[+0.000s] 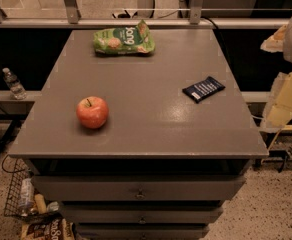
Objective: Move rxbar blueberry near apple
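Camera view: hand (287,96) at 3 o'clock, grip state cannot be told; flat bar (203,89) may skid when pinched, apple (92,112) may roll if bumped.

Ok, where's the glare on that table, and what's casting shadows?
Camera view: dim warm light; soft sheen on the table near the rxbar blueberry; the apple casts a small shadow beneath itself; the gripper, at the right edge beside the table, looks brightest.
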Robot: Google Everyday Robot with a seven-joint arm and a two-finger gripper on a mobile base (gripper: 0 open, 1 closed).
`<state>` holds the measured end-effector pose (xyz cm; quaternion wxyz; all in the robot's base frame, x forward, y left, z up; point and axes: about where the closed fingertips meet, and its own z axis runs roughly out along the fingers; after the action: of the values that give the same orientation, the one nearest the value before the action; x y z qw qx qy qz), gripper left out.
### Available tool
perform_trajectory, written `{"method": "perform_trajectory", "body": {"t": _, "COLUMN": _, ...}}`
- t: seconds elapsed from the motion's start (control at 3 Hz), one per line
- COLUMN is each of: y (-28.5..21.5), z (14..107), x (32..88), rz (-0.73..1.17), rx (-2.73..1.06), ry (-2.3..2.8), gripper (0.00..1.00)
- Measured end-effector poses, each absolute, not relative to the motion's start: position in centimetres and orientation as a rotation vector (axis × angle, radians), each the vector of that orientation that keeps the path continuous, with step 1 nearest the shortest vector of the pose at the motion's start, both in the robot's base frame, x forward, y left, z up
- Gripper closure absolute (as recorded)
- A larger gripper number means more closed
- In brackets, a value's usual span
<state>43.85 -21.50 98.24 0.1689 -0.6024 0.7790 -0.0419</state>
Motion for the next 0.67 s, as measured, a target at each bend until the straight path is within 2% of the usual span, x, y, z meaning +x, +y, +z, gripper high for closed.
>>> {"method": "perform_trajectory", "body": {"t": 0.67, "y": -21.2, "z": 97.8, "x": 45.8, "rz": -0.107, "rx": -1.805, "ry": 2.129, "gripper": 0.0}}
